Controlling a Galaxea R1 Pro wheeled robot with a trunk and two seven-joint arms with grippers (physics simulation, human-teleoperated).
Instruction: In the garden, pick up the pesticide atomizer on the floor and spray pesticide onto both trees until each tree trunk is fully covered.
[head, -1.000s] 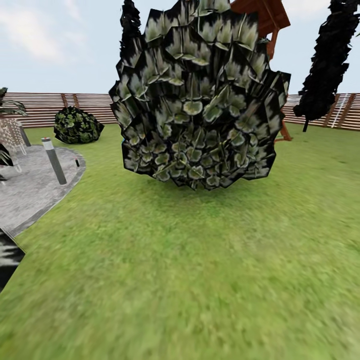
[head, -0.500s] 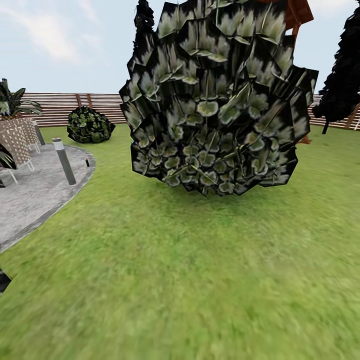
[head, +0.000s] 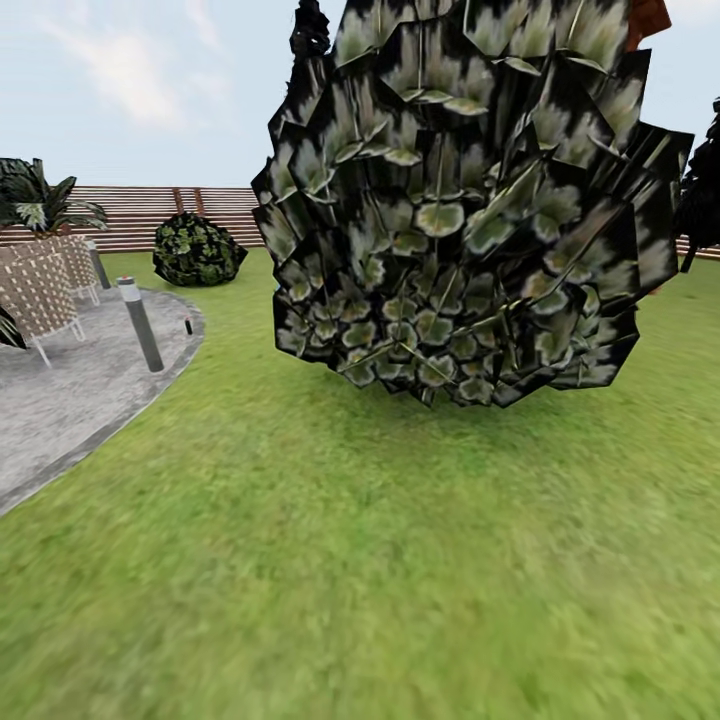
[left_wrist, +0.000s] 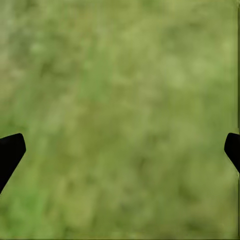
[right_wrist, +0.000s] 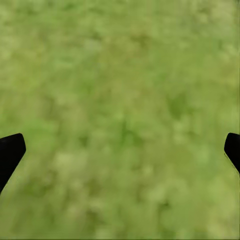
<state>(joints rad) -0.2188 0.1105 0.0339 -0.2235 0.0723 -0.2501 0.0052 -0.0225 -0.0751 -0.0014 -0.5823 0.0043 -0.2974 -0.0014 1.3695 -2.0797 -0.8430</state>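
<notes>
Fingers (left_wrist: 11, 152) of the left gripper (left_wrist: 120, 150) and right gripper (right_wrist: 120, 150) stood spread over blurred lawn (head: 380, 560). One big dark bush (head: 470, 210) ahead; one smaller bush (head: 198, 250) by the slatted fence (head: 140, 212); two lamp posts (head: 141, 324) on paving (head: 70, 400).

Flat, even daylight fills the scene under a pale sky (head: 120, 90), with only a faint shadow beneath the big bush (head: 460, 200). The lawn (head: 360, 560) smears soft nearby, and both wrist views show blurred grass.
</notes>
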